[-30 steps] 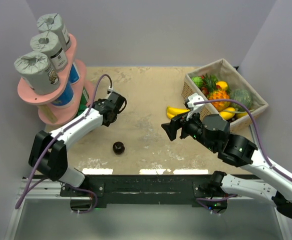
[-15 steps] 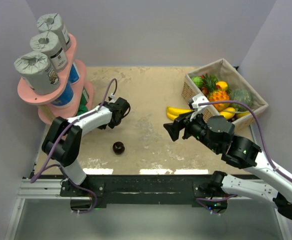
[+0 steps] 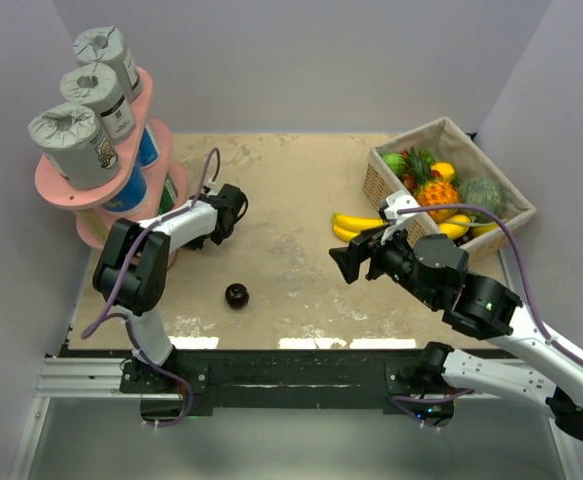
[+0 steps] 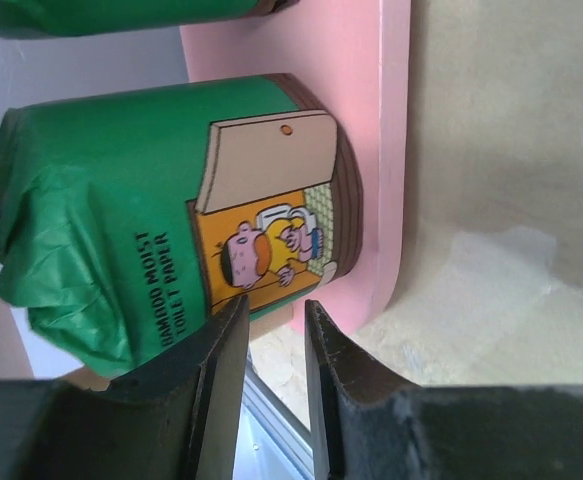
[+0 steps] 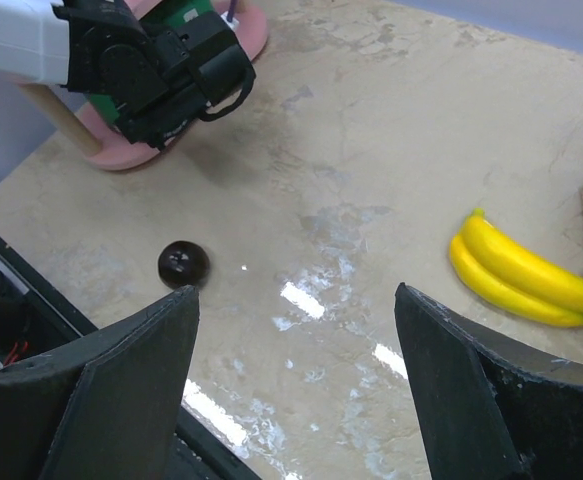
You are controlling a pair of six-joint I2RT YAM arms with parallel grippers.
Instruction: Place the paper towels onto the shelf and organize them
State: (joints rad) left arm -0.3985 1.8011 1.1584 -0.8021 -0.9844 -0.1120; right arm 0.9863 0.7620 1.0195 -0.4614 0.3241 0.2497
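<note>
The pink two-tier shelf stands at the far left. Three grey rolls stand on its top board, and white-and-blue rolls stand on the lower board. A green roll stands on the lower board's edge, with a second green roll beside it. My left gripper is close in front of the green roll, its jaws a narrow slit apart with nothing between them. It also shows in the top view. My right gripper is open and empty above the table.
A small dark ball lies on the table near the front, also seen in the right wrist view. Bananas lie beside a wicker fruit basket at the back right. Walls close in the left and right sides.
My left gripper has swung from the table's middle back left toward the shelf's lower board, and its elbow has moved inward. The right gripper has barely moved.
</note>
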